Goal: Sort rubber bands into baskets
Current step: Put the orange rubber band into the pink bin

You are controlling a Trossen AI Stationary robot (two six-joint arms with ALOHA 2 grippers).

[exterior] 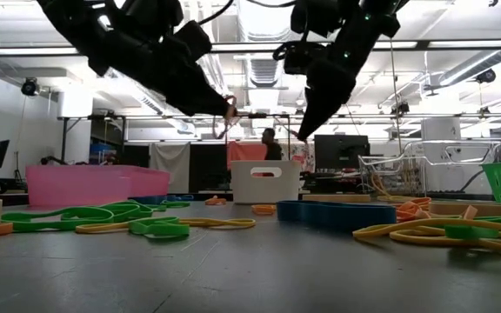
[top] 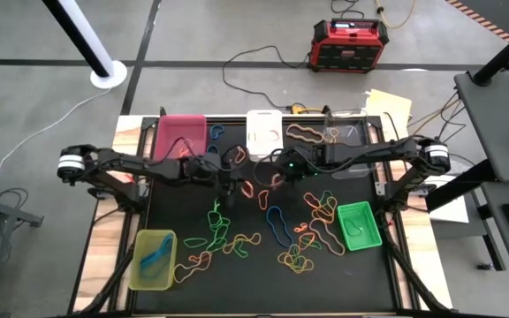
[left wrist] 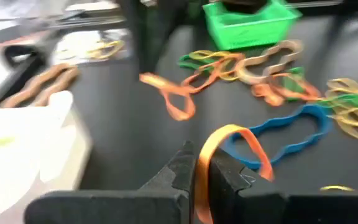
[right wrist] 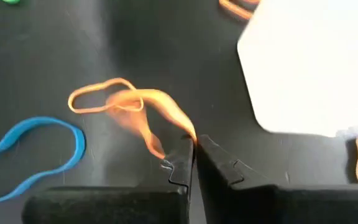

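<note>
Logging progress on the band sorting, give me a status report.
Left end effector shut on an orange band, raised mid-table. Right end effector shut on another orange band near the white basket. Nothing blocking.

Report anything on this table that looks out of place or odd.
One thing stands out: the yellow-green basket holds a blue rubber band, and a few bands lie on the black mat between the white basket and clear basket. Both pincers, left and right, are shut on orange bands.
</note>
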